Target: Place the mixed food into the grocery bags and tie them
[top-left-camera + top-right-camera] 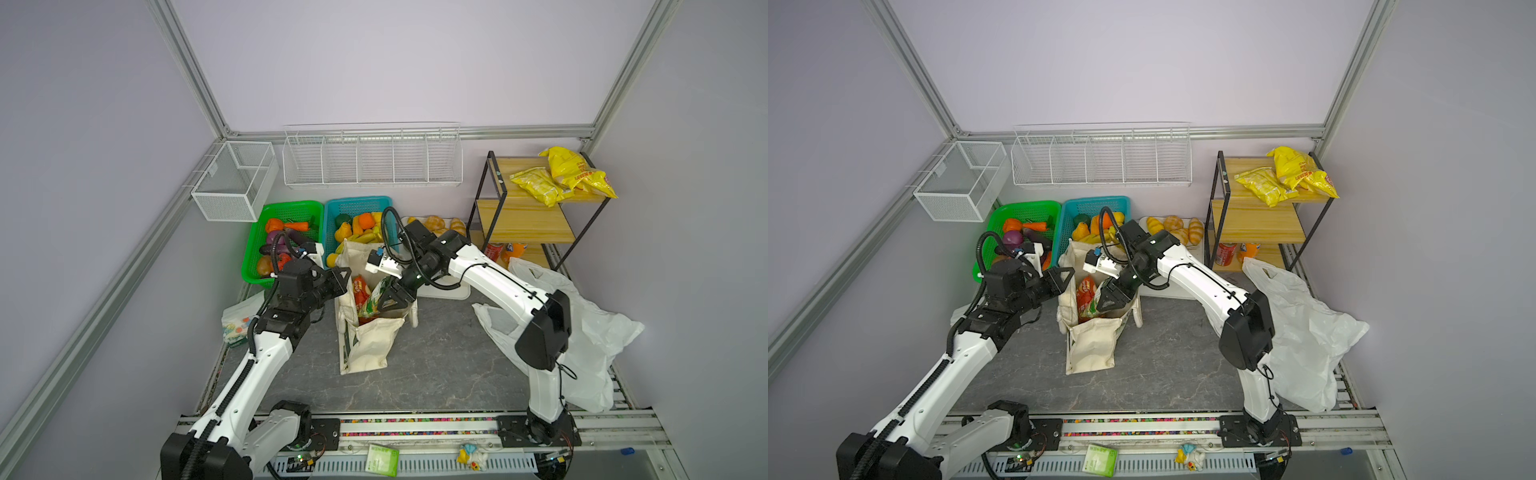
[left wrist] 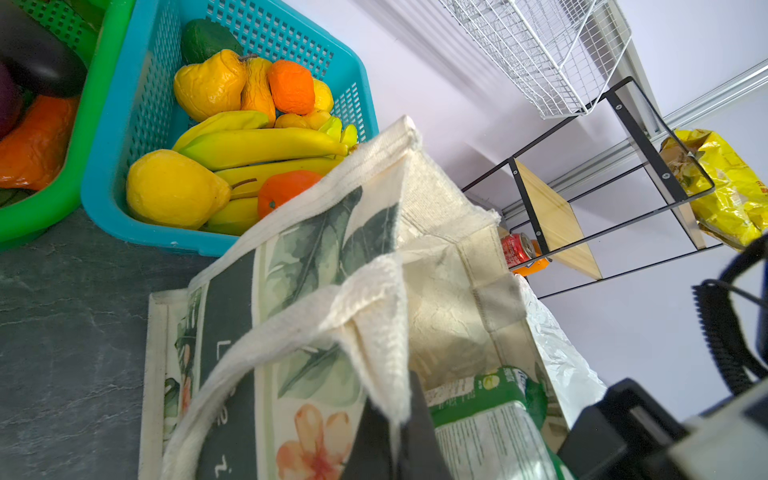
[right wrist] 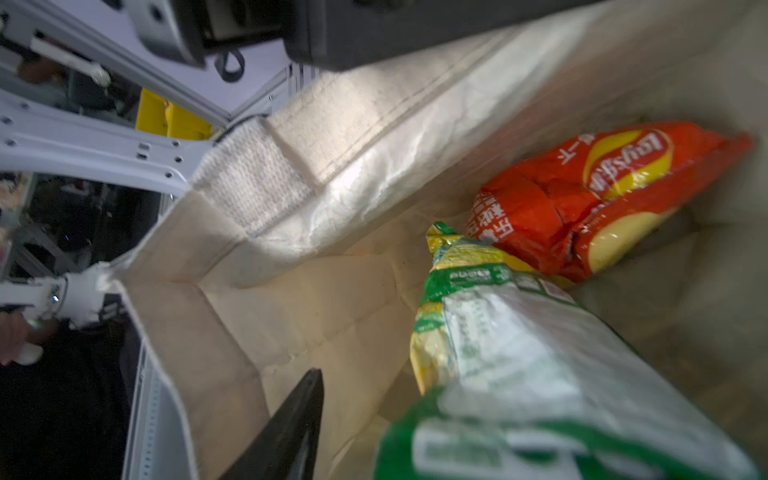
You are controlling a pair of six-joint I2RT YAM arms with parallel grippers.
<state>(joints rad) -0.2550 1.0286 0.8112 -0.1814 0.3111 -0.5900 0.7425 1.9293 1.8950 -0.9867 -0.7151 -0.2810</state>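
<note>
Cream canvas is soft and floppy, so it wants holding at the stitched rim: the left gripper [image 1: 343, 276] is clamped there, at the canvas tote's [image 1: 372, 347] 10 o'clock. Inside are the red snack packet [image 3: 602, 195] and the green-and-white snack packet [image 3: 519, 353], light, crinkly, probably slippery, best pinched by a sealed edge. The right gripper [image 1: 395, 298] sits in the mouth; whether it grips cannot be told. At 3 o'clock slumps the plastic carrier bag [image 1: 594, 332]. Only the right wrist view shows the tote's floor; it misses the toy fruits [image 1: 357, 226] at 12 o'clock.
</note>
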